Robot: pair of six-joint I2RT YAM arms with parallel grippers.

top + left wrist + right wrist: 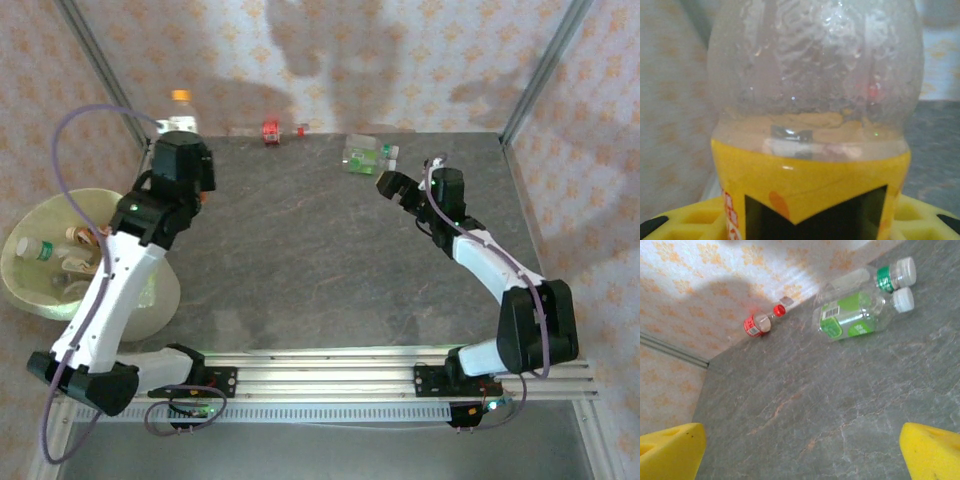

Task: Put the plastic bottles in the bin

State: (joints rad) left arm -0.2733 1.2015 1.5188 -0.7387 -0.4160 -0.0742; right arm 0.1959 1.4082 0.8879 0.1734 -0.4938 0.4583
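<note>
Bottles are in three places. An orange-capped bottle (181, 108) with a yellow label is held upright in the air, well above the far left part of the table (300, 270), close to the patterned wall. The left pincer (182, 150) meets it from the near side. In the left wrist view its clear ribbed shoulder and yellow label sit right up against the camera, and the yellow fingers (680, 220) press against the label on either side, so the pincer is pinching this bottle low on its body.

Left of the table, the bin (30, 300) sits beside the edge, well nearer than the held bottle, with the left arm passing over its right side. Several bottles already lie inside it, among them one with a green label and white cap (36, 250).

Along the back wall, near the middle, a red-labelled bottle (756, 325) with a red cap lies on its side. To its right two green-labelled bottles (852, 316) with white caps lie side by side, touching, their caps pointing right in the right wrist view.

The right pincer (393, 188) hovers just nearer than this pair and a little to their right. Its jaws are spread wide and hold nothing. In the right wrist view one yellow fingertip (932, 452) shows in each lower corner, with bare grey tabletop between them and the green-labelled pair ahead, apart from the fingers.
</note>
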